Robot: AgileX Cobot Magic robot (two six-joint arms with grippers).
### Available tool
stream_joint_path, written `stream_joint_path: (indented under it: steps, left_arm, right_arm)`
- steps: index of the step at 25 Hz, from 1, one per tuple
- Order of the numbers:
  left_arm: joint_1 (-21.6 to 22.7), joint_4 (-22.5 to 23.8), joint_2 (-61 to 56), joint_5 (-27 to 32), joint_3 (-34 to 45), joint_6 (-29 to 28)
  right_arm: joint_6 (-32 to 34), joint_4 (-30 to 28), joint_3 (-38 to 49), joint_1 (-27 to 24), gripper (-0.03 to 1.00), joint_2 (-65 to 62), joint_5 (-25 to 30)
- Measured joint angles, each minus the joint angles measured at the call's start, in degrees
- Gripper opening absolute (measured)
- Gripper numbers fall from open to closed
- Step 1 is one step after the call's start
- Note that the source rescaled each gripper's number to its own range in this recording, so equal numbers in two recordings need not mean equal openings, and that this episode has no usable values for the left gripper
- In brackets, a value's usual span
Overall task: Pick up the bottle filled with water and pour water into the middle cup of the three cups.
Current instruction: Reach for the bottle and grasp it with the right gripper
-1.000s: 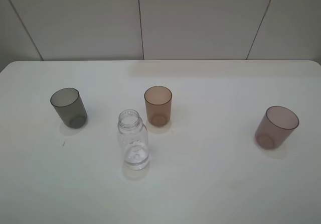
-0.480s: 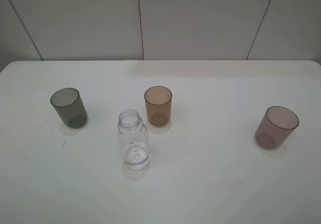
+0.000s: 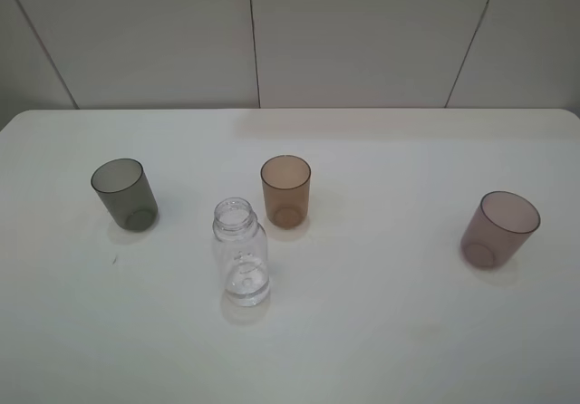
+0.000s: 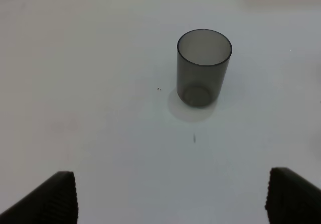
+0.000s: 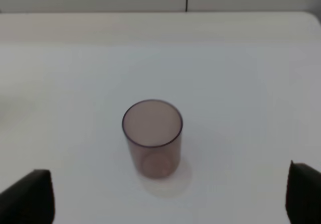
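1. The bottle (image 3: 241,254) is standing upright and uncapped on the white table (image 3: 390,331), left of centre and nearer the front edge than the cups in the high view. Its clear body is showing plain plastic only, and how much water it is holding cannot be told.
2. The amber cup (image 3: 286,191) is standing upright just behind the bottle and slightly to its right, near it but not touching.
3. The grey cup (image 3: 124,195) is standing well off to the left and the pink cup (image 3: 498,230) well off to the right. Both are upright, and all three cups are showing plain translucent walls.
4. The left gripper (image 4: 173,186) is hanging over bare table with the grey cup ahead of it. Its jaws are standing wide apart and are gripping nothing.
5. The right gripper (image 5: 167,191) is hanging over the table with the pink cup ahead of it. Its jaws are also spread fully wide, with nothing held between them.
6. Set against the high views from a second ago and half a second ago, the bottle and the three cups are sitting in the same spots, with nothing shifted or tipped.
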Motion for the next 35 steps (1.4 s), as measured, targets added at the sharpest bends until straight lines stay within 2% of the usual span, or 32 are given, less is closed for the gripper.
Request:
stream_joint_path:
  steps: [5,8,11,14,17,24,29,33,35]
  left_arm:
    - [0.00,0.00,0.00,0.00,0.00,0.00]
    - [0.00,0.00,0.00,0.00,0.00,0.00]
    - [0.00,0.00,0.00,0.00,0.00,0.00]
    - [0.00,0.00,0.00,0.00,0.00,0.00]
    - [0.00,0.00,0.00,0.00,0.00,0.00]
    - [0.00,0.00,0.00,0.00,0.00,0.00]
    - [0.00,0.00,0.00,0.00,0.00,0.00]
    - [0.00,0.00,0.00,0.00,0.00,0.00]
    - [0.00,0.00,0.00,0.00,0.00,0.00]
  right_arm:
    - [-0.19,5.95,-4.33,0.00,1.00,18.05,-7.80]
    - [-0.19,7.86,-6.91,2.55,1.00,28.73,-13.55]
    - [-0.19,7.80,-7.95,10.07,1.00,37.47,-19.83]
    - [-0.19,7.59,-7.95,20.12,1.00,44.34,-27.45]
    - [-0.19,8.20,-8.08,28.13,1.00,48.79,-32.05]
    - [-0.19,9.00,-8.03,40.42,1.00,54.69,-39.44]
    - [-1.90,8.87,-2.33,47.21,1.00,54.87,-46.23]
    - [-8.42,9.97,5.68,52.53,1.00,54.87,-57.52]
    - [-12.00,13.19,9.47,55.40,1.00,54.87,-64.82]
